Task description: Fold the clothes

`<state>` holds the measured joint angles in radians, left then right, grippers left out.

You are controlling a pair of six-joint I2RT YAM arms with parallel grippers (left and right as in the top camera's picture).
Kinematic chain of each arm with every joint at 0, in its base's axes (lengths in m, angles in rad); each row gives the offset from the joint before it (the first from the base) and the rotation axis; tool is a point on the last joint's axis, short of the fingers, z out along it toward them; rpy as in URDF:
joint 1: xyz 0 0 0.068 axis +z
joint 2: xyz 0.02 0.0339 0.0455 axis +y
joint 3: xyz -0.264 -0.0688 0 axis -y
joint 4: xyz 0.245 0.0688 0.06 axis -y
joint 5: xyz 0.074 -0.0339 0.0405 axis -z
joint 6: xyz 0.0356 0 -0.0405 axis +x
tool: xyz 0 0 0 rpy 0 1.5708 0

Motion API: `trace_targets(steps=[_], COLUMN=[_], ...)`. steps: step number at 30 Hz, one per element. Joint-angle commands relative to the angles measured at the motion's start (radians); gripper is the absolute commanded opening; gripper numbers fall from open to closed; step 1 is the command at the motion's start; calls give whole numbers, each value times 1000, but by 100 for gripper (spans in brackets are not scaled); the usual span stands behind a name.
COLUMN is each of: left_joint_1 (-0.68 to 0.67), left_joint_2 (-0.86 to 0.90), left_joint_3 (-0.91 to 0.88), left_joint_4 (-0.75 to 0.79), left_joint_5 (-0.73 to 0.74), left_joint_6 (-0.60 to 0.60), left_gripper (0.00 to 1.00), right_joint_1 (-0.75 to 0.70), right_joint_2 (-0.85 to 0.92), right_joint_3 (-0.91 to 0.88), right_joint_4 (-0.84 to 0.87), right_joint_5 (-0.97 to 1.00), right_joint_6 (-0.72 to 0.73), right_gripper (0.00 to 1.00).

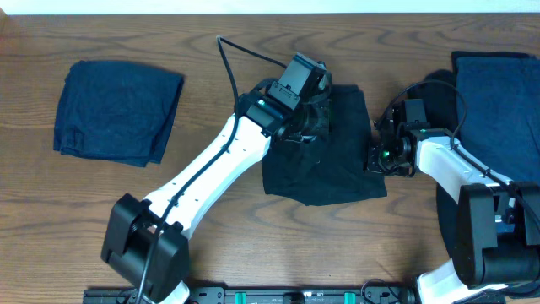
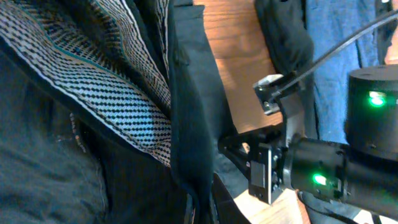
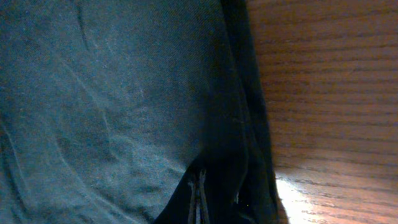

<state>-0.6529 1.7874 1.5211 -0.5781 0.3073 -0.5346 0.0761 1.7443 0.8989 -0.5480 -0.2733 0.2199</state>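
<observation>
Here, the left hand (image 1: 308, 127), closed, pinches the black shirt (image 1: 337, 177) at its far edge; the right hand (image 1: 374, 158), closed, its right edge.

At centre the black garment (image 1: 333, 165) has a lining (image 2: 106, 81) in black-and-white diamond check with a teal line. A navy garment (image 1: 114, 110) lies at 9 o'clock, a navy pile (image 1: 498, 101) at 3 o'clock. The bench (image 1: 110, 198) is brown wood grain.
</observation>
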Motion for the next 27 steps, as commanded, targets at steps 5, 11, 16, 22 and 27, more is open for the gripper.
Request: trace_targets(steps=[5,11,16,22,27], left_joint_1=[-10,-38,-44,-45,-47], left_joint_2=[56,59,72,104,108], left_joint_3=[27,27,27,26,26], left_joint_4=[46,98,98,114,154], left_joint_5=[-4,-6,-6,-6,-5], left_joint_6=[-117,-122,-122,-122,-142], left_gripper=[6,6,6,6,6], right_joint_1=[11,11,11,11,11], right_joint_2=[84,84,84,84,84], right_joint_3=[-78,-78,-78,-78,-78], right_joint_4=[-11,-12,-11,-11,-11], right_joint_5=[14,14,14,14,14], right_joint_6=[12,12,12,12,12], right_gripper=[4,5,5,5,5])
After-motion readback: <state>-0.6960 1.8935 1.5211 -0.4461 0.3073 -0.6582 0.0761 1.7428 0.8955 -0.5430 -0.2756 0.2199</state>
